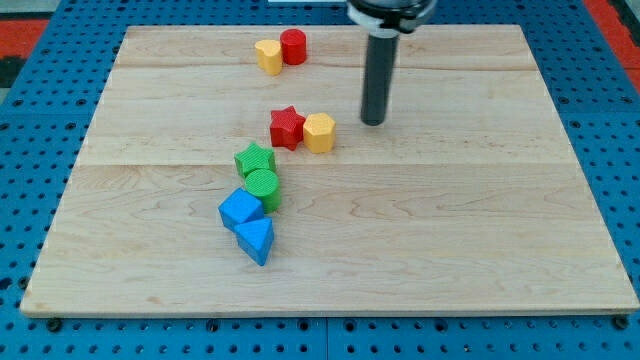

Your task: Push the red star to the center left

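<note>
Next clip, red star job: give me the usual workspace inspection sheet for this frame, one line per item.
Surface: pale wooden board lying flat on a blue gridded base.
Job's things: red star near the board's middle, touching the yellow hexagonal block on its right side in the view.
Clutter: yellow block touching a red cylinder near the view's top; green star, green cylinder, blue block and blue wedge-like block in a chain below the red star.
Grippers: no gripper; my tip stands to the view's right of the yellow hexagonal block, apart from it.
Cables: nothing seen.
Surroundings: blue base; red patches at the top corners.
</note>
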Motion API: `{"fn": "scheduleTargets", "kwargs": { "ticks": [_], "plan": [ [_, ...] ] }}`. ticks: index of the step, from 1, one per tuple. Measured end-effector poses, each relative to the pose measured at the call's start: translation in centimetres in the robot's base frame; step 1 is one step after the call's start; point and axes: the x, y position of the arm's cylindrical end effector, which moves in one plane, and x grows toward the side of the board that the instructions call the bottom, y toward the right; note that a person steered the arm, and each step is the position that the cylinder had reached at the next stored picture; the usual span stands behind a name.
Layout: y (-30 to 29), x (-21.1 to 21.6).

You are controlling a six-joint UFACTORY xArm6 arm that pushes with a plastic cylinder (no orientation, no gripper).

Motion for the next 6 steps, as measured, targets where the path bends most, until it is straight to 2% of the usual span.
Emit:
{"fn": "scheduleTargets", "kwargs": {
  "ticks": [1,2,3,4,5,6],
  "plan": [
    [-6.0,-0.7],
    [-8.7,-0.9],
    [-8.2,0.2],
    [-5.1,1.1],
    [-7.0,3.1],
    [-14.8,2.8]
  ]
}}
